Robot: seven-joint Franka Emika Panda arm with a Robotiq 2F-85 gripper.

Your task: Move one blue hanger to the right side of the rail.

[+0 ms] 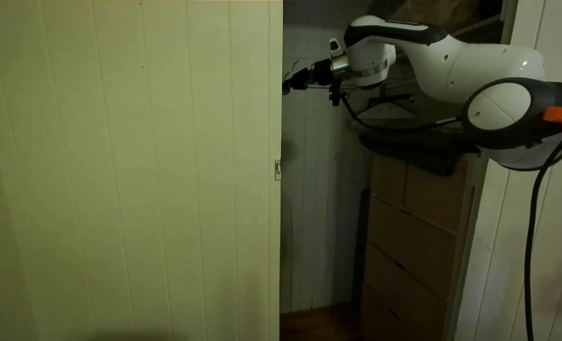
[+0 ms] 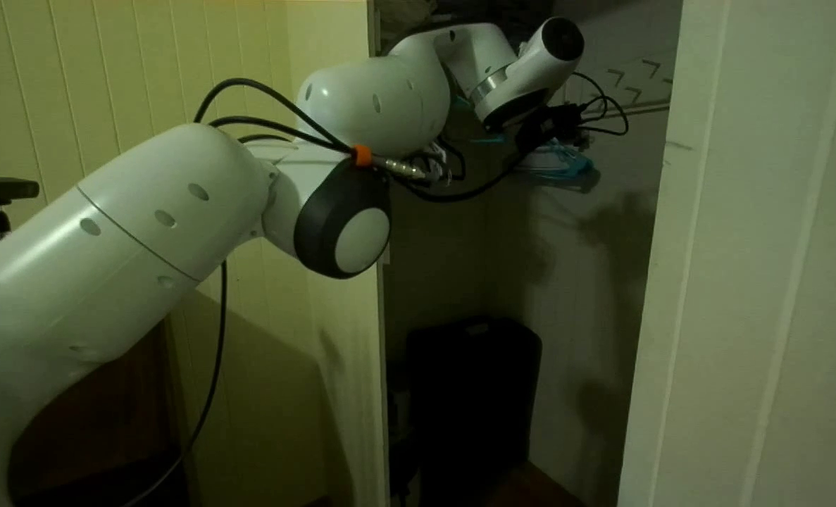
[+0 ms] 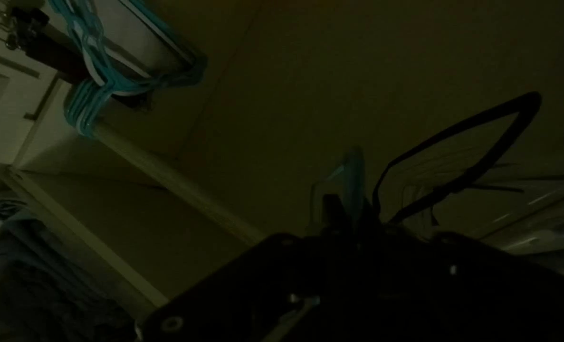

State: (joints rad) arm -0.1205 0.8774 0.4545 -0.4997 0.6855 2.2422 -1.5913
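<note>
Dim closet beyond pale boarded panelling (image 1: 138, 166), with a robot arm (image 1: 479, 71) extended inside near the rail (image 3: 179, 185).
Wrist view: the gripper (image 3: 351, 209) has its jaws drawn together on the blue hanger (image 3: 354, 178), which projects from between their tips, blurred and nearly edge-on; whether its hook bears on the rail cannot be told. Toward the upper left of this view, a cluster of similar hangers (image 3: 115, 84) hangs on the rail, well apart from the gripper. To the right of the jaws appears a black angular loop (image 3: 526, 102); rumpled dark cloth (image 3: 49, 266) lies at lower left. In an exterior view, a chest of drawers (image 1: 408, 246) stands lower than the arm.
</note>
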